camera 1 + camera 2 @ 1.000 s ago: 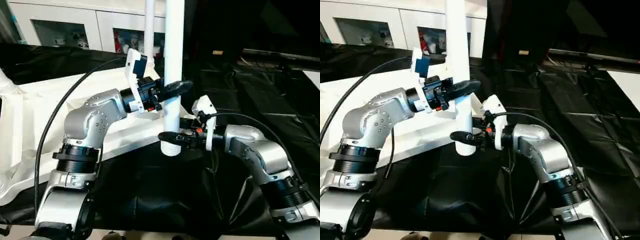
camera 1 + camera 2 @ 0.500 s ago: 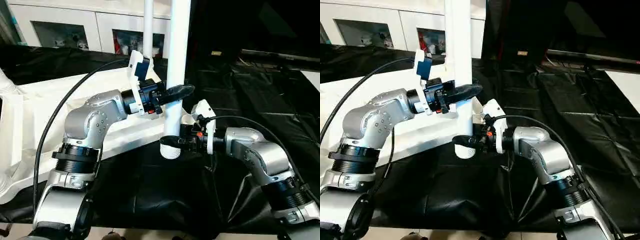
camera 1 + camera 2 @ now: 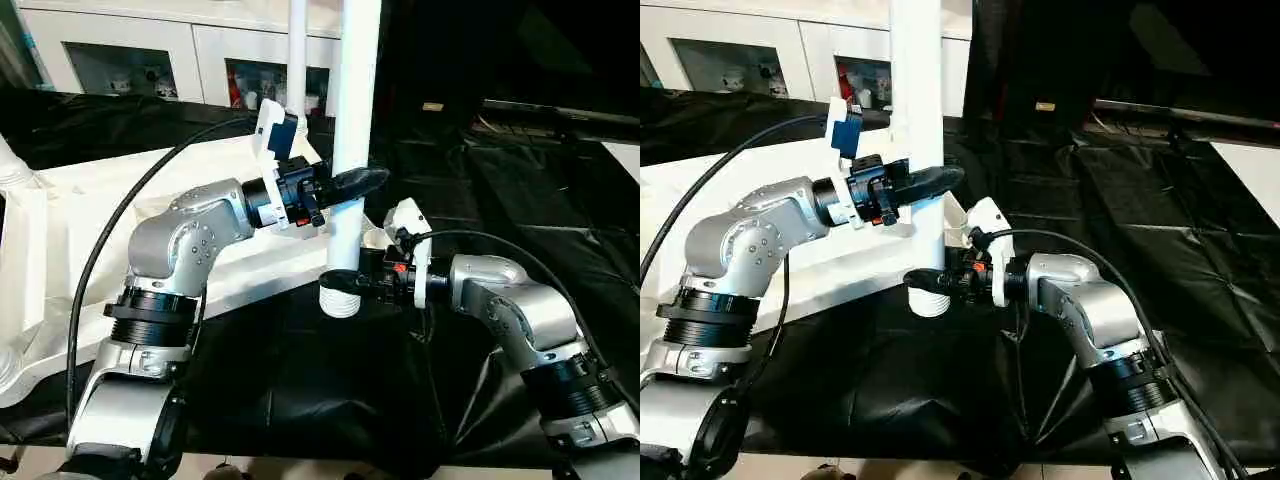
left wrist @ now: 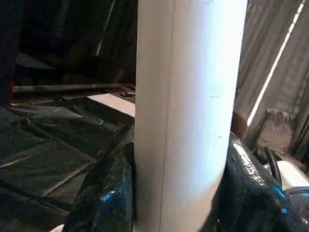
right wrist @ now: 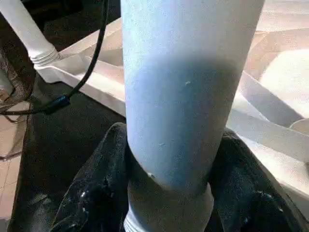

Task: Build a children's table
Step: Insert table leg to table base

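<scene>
Nearest the camera, the two silver forearms reached inward over black sheeting (image 3: 300,390) that covered the bench. The right hand (image 3: 340,281) was closed around the lower end of a white tube leg (image 3: 352,130), just above its ribbed, threaded collar; in the right wrist view its two black fingers (image 5: 96,193) pressed against either side of the tube. The collar end hung free above the sheeting, just in front of the edge of the table top.

Higher up the same leg, the left hand (image 3: 362,180) was clamped on the tube, its fingers (image 4: 108,188) hugging both sides in the left wrist view. The leg stood upright and ran out of the top of the head views.

Behind the arms lay the white table top (image 3: 110,200), ribbed underside up. A second leg (image 3: 297,50) stood upright at its far corner, and another (image 5: 26,36) rose from a corner socket in the right wrist view. White cabinets (image 3: 150,50) stood farthest back.
</scene>
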Controlling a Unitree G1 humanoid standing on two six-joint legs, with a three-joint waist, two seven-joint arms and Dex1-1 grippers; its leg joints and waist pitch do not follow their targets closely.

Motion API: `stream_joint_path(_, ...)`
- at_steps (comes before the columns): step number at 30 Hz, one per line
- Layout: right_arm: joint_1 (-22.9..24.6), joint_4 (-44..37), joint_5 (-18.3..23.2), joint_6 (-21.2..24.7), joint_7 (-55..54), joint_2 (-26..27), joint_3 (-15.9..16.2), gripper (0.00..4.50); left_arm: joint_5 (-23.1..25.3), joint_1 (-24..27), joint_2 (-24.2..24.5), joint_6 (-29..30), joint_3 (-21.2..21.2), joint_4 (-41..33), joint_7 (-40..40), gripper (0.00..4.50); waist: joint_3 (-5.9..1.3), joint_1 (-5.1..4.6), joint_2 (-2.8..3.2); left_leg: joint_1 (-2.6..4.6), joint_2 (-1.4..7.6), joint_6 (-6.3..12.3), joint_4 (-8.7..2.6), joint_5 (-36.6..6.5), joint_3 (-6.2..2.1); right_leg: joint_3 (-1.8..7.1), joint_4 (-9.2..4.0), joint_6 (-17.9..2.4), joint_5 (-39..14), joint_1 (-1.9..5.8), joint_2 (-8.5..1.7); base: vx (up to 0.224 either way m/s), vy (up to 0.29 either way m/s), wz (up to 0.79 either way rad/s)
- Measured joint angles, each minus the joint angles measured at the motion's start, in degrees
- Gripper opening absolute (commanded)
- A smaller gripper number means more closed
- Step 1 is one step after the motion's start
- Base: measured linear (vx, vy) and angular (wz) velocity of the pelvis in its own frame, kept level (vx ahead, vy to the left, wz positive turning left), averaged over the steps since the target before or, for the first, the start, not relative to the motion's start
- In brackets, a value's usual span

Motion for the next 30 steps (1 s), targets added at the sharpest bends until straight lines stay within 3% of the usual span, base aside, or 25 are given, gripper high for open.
stream_joint_path(3, 0.01, 0.00, 0.13, -0.67, -0.45, 0.55, -0.90, 1.88, -0.62, 0.00, -0.89, -1.00, 0.53, 0.11, 1.03, 2.68, 0.00, 0.00, 0.01, 0.00, 0.00, 0.00, 0.01, 0.00, -0.01, 0.00, 0.00, 0.00, 0.00, 0.00, 0.00, 0.000, 0.000, 0.00)
stream_joint_path(6, 0.02, 0.00, 0.28, -0.89, -1.12, 1.25, -2.20, 1.88, -0.67, -0.02, -3.24, -5.58, 2.75, 1.72, 3.33, 2.89, -0.01, -0.01, 0.02, 0.00, 0.00, 0.00, 0.02, 0.00, -0.02, -0.01, 0.00, 0.00, 0.01, 0.02, 0.00, 0.000, 0.000, 0.00)
stream_joint_path(8, 0.02, 0.27, 0.31, -1.65, -2.21, 1.85, -2.75, 1.88, -1.85, -0.16, -5.01, -7.93, 5.02, 3.18, 4.68, 2.90, -0.01, -0.01, 0.02, -0.01, 0.00, 0.00, 0.03, 0.00, -0.03, -0.02, 0.00, 0.01, 0.02, 0.02, 0.00, 0.000, 0.000, 0.00)
stream_joint_path(10, 0.00, 1.85, 0.09, -3.32, -4.66, 3.20, -4.06, 1.88, -5.79, -1.58, -7.69, -10.51, 10.61, 4.84, 7.41, 2.90, -0.01, -0.13, 0.02, -0.06, 0.01, 0.00, 0.10, 0.00, -0.07, -0.06, 0.00, -0.02, 0.06, 0.00, 0.00, 0.000, 0.000, 0.00)
stream_joint_path(13, 0.00, 4.04, -0.21, -4.83, -7.75, 3.54, -5.75, 1.88, -9.64, -4.08, -7.37, -11.36, 15.64, 4.53, 8.66, 2.90, -0.03, -0.14, 0.06, -0.05, 0.01, 0.00, 0.11, 0.00, -0.09, -0.06, 0.00, -0.02, 0.07, 0.00, 0.01, 0.000, 0.000, 0.00)
stream_joint_path(15, -0.17, 5.31, -0.86, -5.96, -9.94, 3.72, -6.90, 1.88, -9.98, -4.04, -6.13, -11.65, 16.12, 4.22, 8.42, 2.90, -0.04, -0.12, 0.07, -0.04, 0.01, 0.00, 0.11, 0.00, -0.09, -0.06, -0.01, -0.02, 0.07, 0.02, 0.01, 0.000, 0.000, 0.00)
stream_joint_path(19, -0.48, 8.90, -1.75, -7.98, -14.97, 4.56, -10.51, 1.87, -6.33, -1.10, -3.18, -12.59, 13.09, 4.45, 5.93, 2.90, -0.04, 0.01, 0.07, -0.08, 0.00, 0.00, 0.13, 0.00, -0.08, -0.05, -0.02, -0.01, 0.07, 0.02, 0.01, 0.000, 0.000, 0.00)
stream_joint_path(22, -0.51, 10.17, -1.98, -9.61, -16.15, 4.74, -12.18, 1.87, 4.18, 1.80, 2.01, -15.85, 2.98, 6.43, 3.17, 2.90, -0.05, 0.00, 0.08, -0.06, 0.01, 0.01, 0.13, 0.00, -0.10, -0.06, -0.02, 0.02, 0.06, 0.03, 0.01, 0.000, 0.000, 0.00)
stream_joint_path(25, -0.50, 10.28, -1.96, -10.54, -15.87, 4.79, -12.32, 1.87, 12.37, 2.41, 2.56, -17.70, -3.10, 11.90, 6.20, 2.90, -0.04, -0.12, 0.07, -0.08, 0.00, 0.00, 0.13, 0.01, -0.09, -0.03, -0.02, 0.09, 0.12, 0.02, 0.01, 0.000, 0.000, 0.00)
stream_joint_path(30, -0.48, 10.29, -2.44, -11.03, -15.88, 4.79, -12.06, 1.87, 20.82, 2.19, 4.55, -20.69, -11.09, 16.01, 8.06, 2.90, -0.04, -0.43, 0.07, -0.05, 0.01, -0.01, 0.13, 0.01, -0.10, -0.04, 0.00, 0.10, 0.13, 0.00, 0.02, 0.000, 0.000, 0.00)
